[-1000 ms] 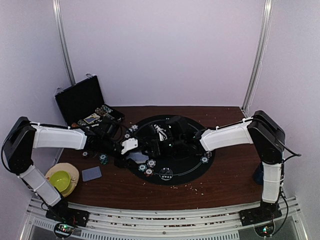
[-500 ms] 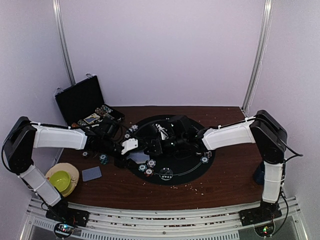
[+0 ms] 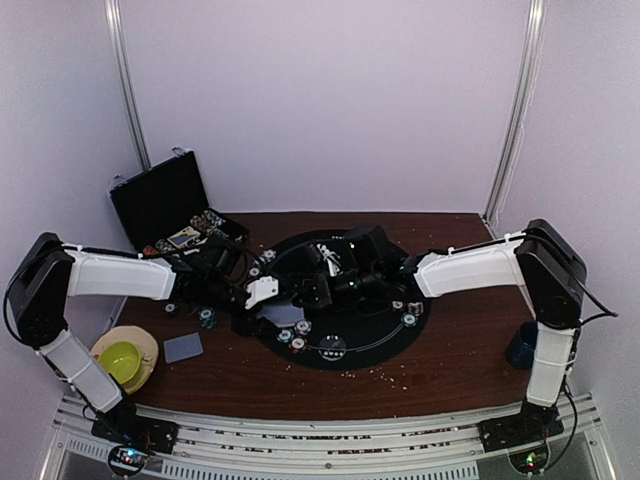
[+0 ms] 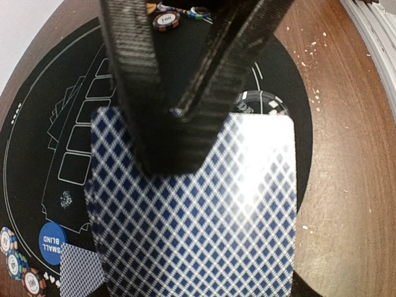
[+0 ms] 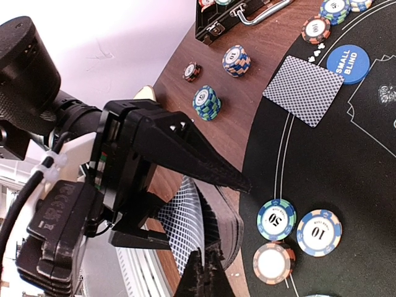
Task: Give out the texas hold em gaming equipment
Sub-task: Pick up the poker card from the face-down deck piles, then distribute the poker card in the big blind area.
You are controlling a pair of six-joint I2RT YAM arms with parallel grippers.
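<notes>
At the left the case [image 3: 160, 205] stands open. The left gripper [image 4: 175, 139] clamps the deck of cards [image 4: 204, 216] over the mat [image 5: 346, 161], where one card [image 5: 303, 90], a blue button [image 5: 348, 64] and a few chips [image 5: 296, 235] already lie (early days, I'd judge; most dealing remains). The right gripper [image 5: 199, 275], closed, pinches the deck's edge.

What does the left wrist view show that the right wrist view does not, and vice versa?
Only the left wrist: a black disc, partly behind the held cards. Only the right wrist: the black case, a green chip stack and a blue-orange chip stack on wood, and the right gripper, shut at the cards' lower edge. Both: the held cards, diamond-backed, clamped in the left gripper, the SMALL BLIND button, and a face-down card beside it.
</notes>
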